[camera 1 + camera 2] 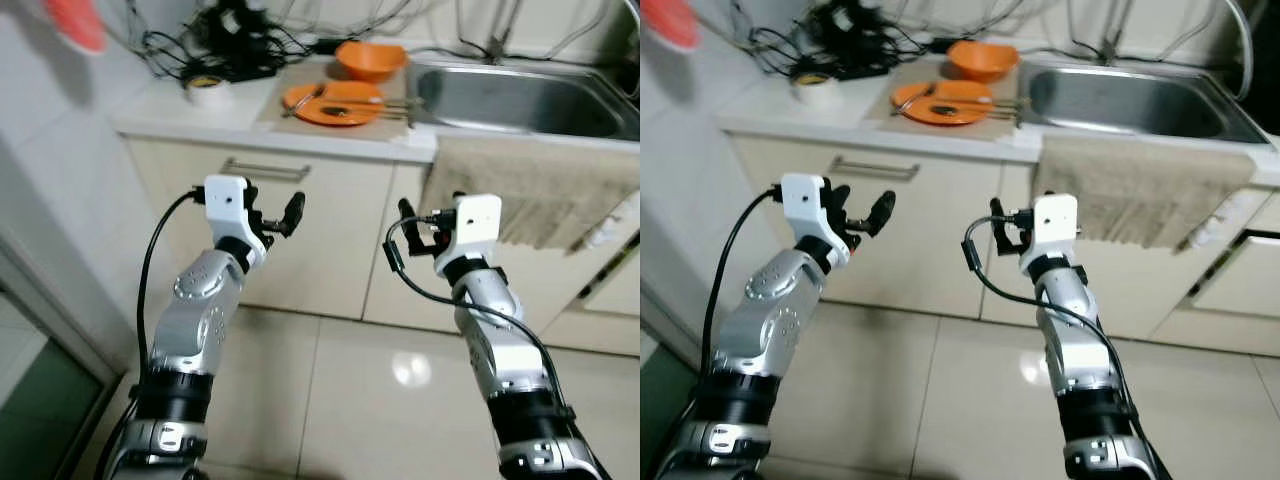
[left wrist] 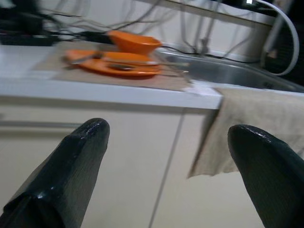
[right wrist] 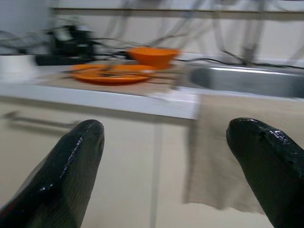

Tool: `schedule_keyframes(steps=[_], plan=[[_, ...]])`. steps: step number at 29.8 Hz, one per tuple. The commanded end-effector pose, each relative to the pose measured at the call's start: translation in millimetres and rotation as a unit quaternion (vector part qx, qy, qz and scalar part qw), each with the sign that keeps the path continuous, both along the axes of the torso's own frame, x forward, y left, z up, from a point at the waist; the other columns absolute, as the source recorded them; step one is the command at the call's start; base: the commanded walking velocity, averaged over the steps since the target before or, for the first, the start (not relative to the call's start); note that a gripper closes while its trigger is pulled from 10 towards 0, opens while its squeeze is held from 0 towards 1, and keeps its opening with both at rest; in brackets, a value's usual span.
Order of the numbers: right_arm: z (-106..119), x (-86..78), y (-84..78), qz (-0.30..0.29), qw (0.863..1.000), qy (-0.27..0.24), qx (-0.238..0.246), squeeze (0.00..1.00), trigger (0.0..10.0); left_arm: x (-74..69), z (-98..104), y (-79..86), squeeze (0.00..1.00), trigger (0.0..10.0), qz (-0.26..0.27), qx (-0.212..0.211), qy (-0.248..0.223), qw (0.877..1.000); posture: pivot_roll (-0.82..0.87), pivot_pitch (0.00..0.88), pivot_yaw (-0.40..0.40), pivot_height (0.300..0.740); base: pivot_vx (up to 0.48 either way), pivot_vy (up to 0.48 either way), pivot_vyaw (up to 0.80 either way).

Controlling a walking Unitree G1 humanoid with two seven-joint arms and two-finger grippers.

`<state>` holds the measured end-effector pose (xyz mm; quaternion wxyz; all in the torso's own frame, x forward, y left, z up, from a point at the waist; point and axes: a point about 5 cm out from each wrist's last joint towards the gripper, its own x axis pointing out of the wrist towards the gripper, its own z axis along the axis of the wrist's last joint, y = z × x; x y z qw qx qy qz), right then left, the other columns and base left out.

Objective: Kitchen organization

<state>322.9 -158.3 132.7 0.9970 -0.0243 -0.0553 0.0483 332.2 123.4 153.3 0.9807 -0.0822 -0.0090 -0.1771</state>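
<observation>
— While both arms are raised before the cabinet, how are the end effectors seen?
— Left end effector (image 1: pixel 278 212) and right end effector (image 1: pixel 420 226) are spread wide, nothing held; orange plate (image 1: pixel 333 103) and orange bowl (image 1: pixel 370 59) are left on the surface (image 1: pixel 190 112), beside the sink (image 1: pixel 520 100).

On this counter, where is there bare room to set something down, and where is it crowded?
Bare white counter lies left of the mat, in front of the tape roll. The sink basin looks empty. Crowded: the mat, with the orange plate and orange bowl, and the back left corner's cable tangle.
</observation>
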Motion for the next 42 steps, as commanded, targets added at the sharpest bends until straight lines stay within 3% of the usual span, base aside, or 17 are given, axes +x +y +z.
schedule_keyframes(steps=[1,34,42], plan=[[5.8,2.2,-2.4,-0.01,1.0,-0.013,0.002,0.0,10.0,2.4,7.8,0.4,0.0,10.0,0.003,0.006,-0.016,1.0,-0.01,0.0,0.004,0.74,0.461,0.0,0.0],[-8.5,-3.9,11.6,0.006,1.0,-0.009,-0.008,0.0,10.0,0.8,11.1,-13.7,0.0,10.0,-0.03,0.033,-0.038,0.998,-0.02,0.0,0.019,0.74,0.465,0.0,0.0],[-11.5,-3.0,13.5,0.01,1.0,0.001,0.001,0.0,10.0,0.7,9.3,-13.5,0.0,10.0,-0.032,0.034,-0.028,0.999,-0.02,0.0,0.02,0.732,0.038,0.0,-0.36]])
